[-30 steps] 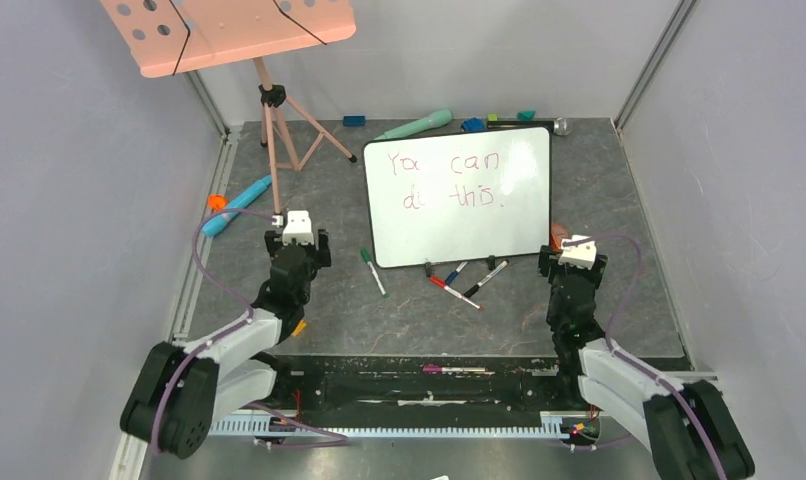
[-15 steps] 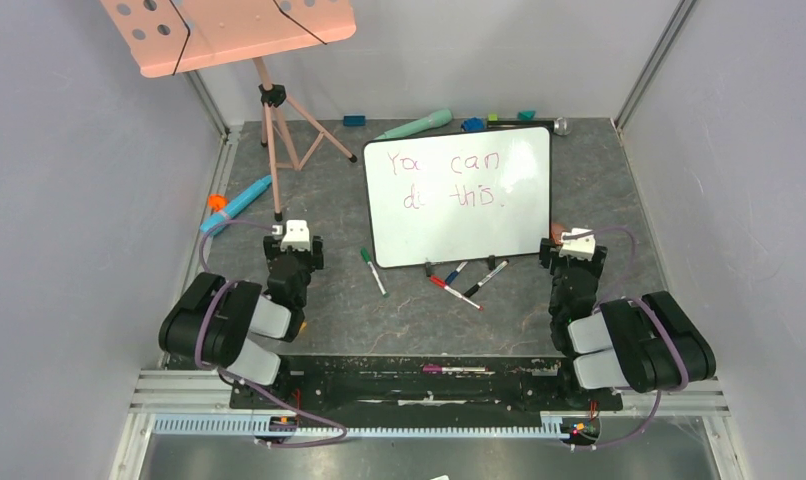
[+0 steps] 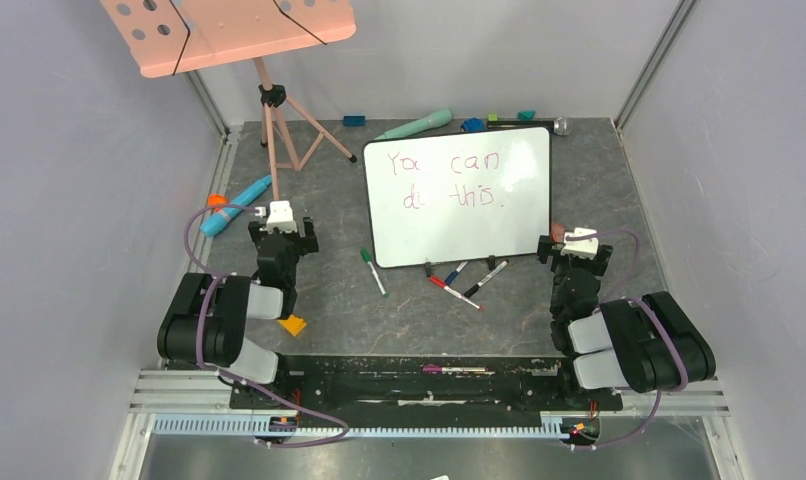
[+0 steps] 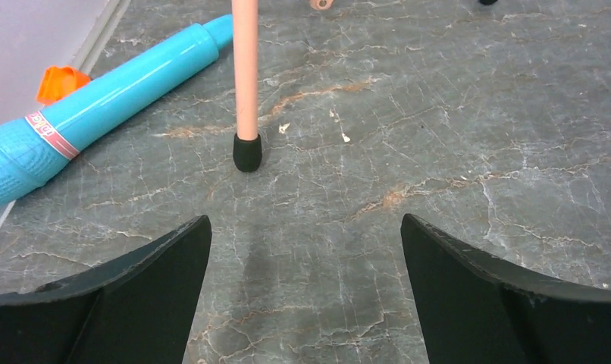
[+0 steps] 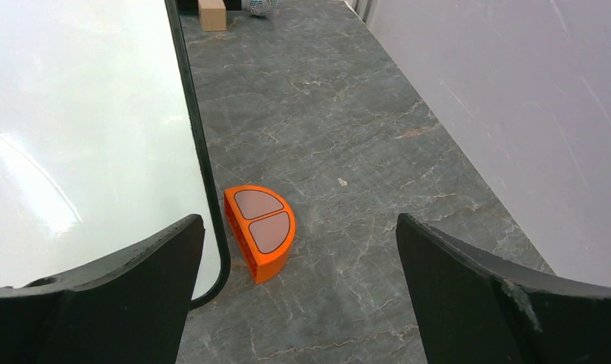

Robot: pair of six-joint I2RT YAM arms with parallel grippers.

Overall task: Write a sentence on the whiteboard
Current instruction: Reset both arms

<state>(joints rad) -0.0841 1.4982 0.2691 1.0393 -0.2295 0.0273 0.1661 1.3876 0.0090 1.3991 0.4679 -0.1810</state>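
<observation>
The whiteboard stands in the middle of the table, white with a thin dark frame. The sentence is written on it in red marker in two lines, "You can di this." My left gripper is open and empty, left of the board, near a tripod foot. My right gripper is open and empty at the board's near right corner. In the right wrist view the board's edge runs along the left, with an orange half-round block beside it.
A pink perforated board on a tripod stands at the back left. A turquoise tube lies by the left wall. Several markers lie in front of the whiteboard, a green one to their left. Small items line the back wall.
Both arms have folded back toward their bases. My left gripper has shifted left and back, uncovering an orange piece on the table. My right gripper has barely moved.
</observation>
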